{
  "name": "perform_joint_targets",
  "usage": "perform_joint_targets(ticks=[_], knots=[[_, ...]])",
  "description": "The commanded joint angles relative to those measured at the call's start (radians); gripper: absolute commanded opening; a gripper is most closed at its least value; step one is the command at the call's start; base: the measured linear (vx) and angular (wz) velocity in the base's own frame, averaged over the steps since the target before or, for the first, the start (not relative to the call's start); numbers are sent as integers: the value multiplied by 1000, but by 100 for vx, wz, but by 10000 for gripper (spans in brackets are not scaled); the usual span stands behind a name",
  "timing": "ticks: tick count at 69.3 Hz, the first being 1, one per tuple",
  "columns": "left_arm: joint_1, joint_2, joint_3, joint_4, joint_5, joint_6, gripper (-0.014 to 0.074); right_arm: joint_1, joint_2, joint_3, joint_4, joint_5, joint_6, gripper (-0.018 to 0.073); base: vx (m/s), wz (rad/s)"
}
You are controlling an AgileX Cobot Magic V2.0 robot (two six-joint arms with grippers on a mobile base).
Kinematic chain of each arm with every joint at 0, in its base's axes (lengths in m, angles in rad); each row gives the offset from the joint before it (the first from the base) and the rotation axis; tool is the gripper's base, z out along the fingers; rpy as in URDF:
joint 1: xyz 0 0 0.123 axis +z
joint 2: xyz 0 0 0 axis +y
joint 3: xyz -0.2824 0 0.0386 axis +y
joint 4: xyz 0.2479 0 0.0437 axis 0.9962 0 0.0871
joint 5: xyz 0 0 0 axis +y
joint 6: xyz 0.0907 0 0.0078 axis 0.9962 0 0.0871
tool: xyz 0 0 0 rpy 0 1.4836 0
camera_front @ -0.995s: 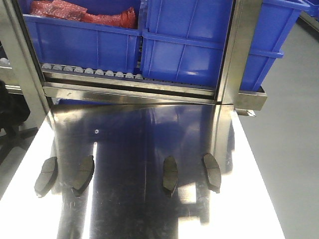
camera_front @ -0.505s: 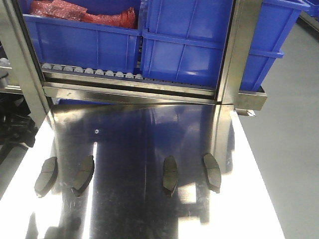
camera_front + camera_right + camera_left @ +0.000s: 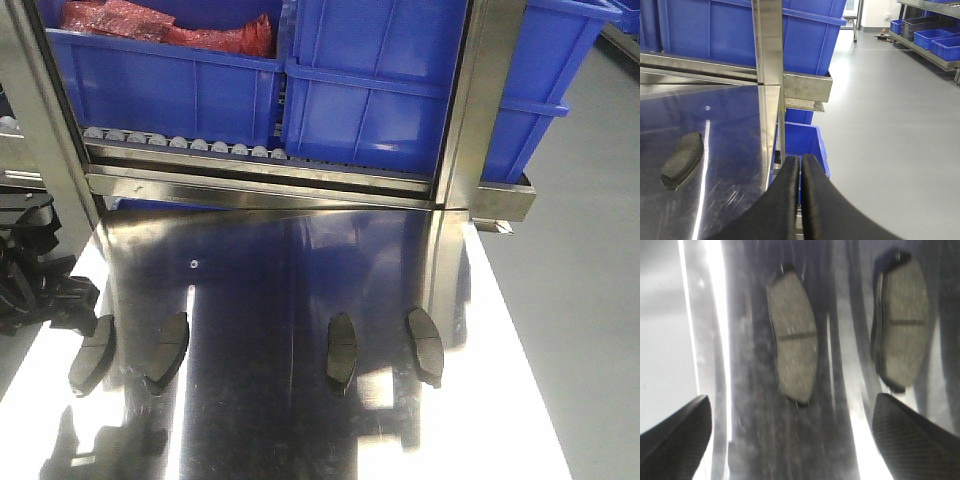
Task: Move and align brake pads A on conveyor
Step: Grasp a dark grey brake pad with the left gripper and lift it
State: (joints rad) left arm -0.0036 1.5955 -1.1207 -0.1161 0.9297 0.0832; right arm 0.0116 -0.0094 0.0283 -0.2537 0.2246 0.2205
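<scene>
Two fingers (image 3: 677, 432) of left gripper (image 3: 790, 412) spread wide in lower corners of wrist view, empty, poised over leftmost two of four brake pads A (image 3: 92, 353). Right gripper (image 3: 800, 167) pressed together on nothing, at right table edge. All four pads lying lengthwise across lower middle of shiny steel tabletop (image 3: 260, 260). Beyond, roller rack (image 3: 250, 180), blue bins (image 3: 370, 90), grey floor (image 3: 580, 260).

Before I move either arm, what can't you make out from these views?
Conveyor: mostly hidden by the blue bins; only a row of rollers shows.
Left arm, front view: dark mass cut off by the left edge; its tip unreadable.
Brake pads, left wrist view: blurred, edges soft; only two in frame.
Right wrist view: one pad shows; the others lie past the left edge.
</scene>
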Motion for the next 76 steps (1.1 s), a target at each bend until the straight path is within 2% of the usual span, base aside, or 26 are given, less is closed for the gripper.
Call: perform_joint_targets(ticks=[1,14,33,38,50,76], knots=[[-7,-23,-22,-15,-41,-12,603,-5,-11,5,-8,-71,-9,-8,0,0],[-28,37,-44,-18,-12,-23,596,-5,-11,5,-8,-71,-9,-8,0,0],[-58,156,-169,-2,59,-83,590,-5,-11,5,-8,-71,-9,-8,0,0],[-58,174,-184,21,77,-123,590,-5,-11,5,-8,-71,-9,-8,0,0],[-58,203,-185,76,68,-150,590,-5,-11,5,-8,-71,-9,-8,0,0],[-62,265,-187,81,28,-151,590,-5,-11,5,-8,-71,-9,-8,0,0]])
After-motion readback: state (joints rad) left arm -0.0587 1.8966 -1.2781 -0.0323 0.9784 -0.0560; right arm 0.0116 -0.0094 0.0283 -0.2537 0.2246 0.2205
